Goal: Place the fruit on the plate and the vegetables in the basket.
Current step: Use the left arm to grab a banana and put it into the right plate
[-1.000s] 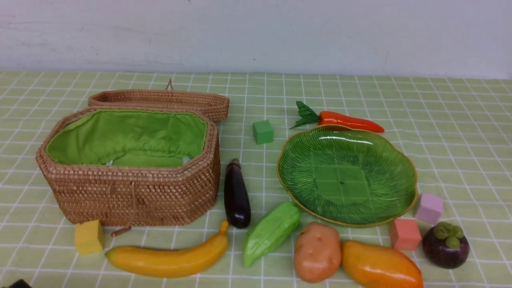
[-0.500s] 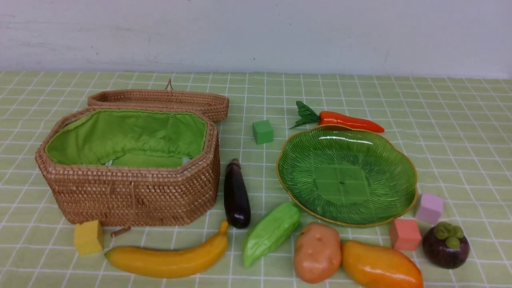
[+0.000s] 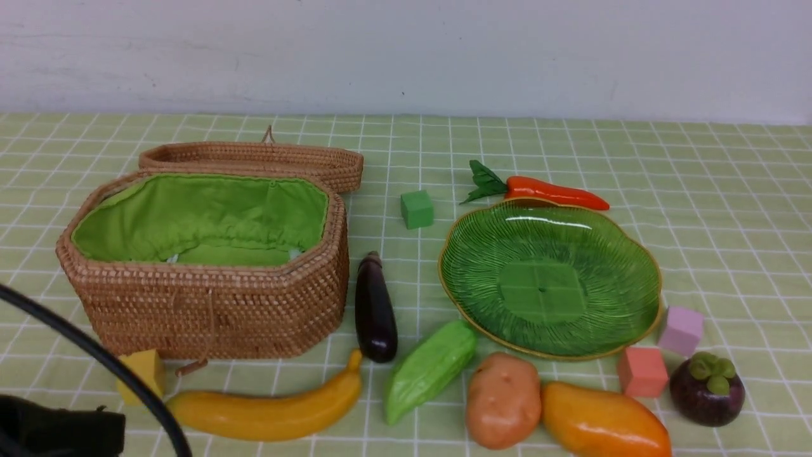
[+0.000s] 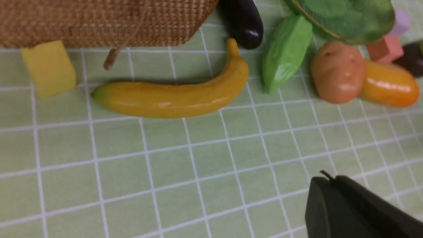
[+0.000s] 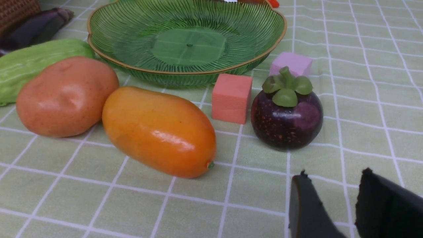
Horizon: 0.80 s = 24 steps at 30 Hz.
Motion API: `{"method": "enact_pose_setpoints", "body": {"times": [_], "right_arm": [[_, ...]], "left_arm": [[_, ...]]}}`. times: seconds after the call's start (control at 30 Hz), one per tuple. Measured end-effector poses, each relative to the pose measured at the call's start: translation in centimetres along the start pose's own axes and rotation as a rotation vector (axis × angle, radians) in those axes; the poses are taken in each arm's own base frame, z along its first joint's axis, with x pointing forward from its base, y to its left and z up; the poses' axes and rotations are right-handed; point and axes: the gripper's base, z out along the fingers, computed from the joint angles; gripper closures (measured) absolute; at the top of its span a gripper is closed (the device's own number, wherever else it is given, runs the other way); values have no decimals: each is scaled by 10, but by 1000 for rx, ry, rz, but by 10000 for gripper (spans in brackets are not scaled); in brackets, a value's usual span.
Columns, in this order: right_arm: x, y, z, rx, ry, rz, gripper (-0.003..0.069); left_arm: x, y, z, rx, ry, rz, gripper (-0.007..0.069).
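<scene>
The banana [image 3: 266,412], mango [image 3: 602,422] and mangosteen [image 3: 706,388] lie along the table's near edge. So do the gourd [image 3: 428,368] and potato; the eggplant [image 3: 375,311] lies beside the basket. The carrot [image 3: 552,192] lies behind the empty green plate [image 3: 552,279]. The wicker basket [image 3: 216,311] stands open and empty at the left. My left gripper [image 4: 325,178] is shut and empty, short of the banana [image 4: 172,96]. My right gripper [image 5: 333,173] is open and empty, just short of the mangosteen [image 5: 287,115] and beside the mango [image 5: 158,130].
A yellow cube [image 3: 143,371] sits at the basket's front corner, a green cube [image 3: 417,209] between basket and plate, and a salmon cube [image 3: 642,371] and a lilac cube [image 3: 681,330] by the plate's right rim. My left arm and its cable [image 3: 95,355] cross the bottom left corner.
My left arm and its black cable have come into the front view at the bottom left. None of the objects has moved.
</scene>
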Motion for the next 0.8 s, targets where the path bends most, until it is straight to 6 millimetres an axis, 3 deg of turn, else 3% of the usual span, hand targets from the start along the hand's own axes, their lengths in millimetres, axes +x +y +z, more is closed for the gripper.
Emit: {"method": "enact_pose_setpoints", "body": {"times": [0.17, 0.33, 0.5, 0.8], "right_arm": [[0, 0, 0, 0, 0, 0, 419], [0, 0, 0, 0, 0, 0, 419], [0, 0, 0, 0, 0, 0, 419], [0, 0, 0, 0, 0, 0, 419]], "left_arm": [[-15, -6, 35, 25, 235, 203, 638], [-30, -23, 66, 83, 306, 336, 638], [-32, -33, 70, 113, 273, 403, 638], [-37, -34, 71, 114, 214, 470, 638]]}}
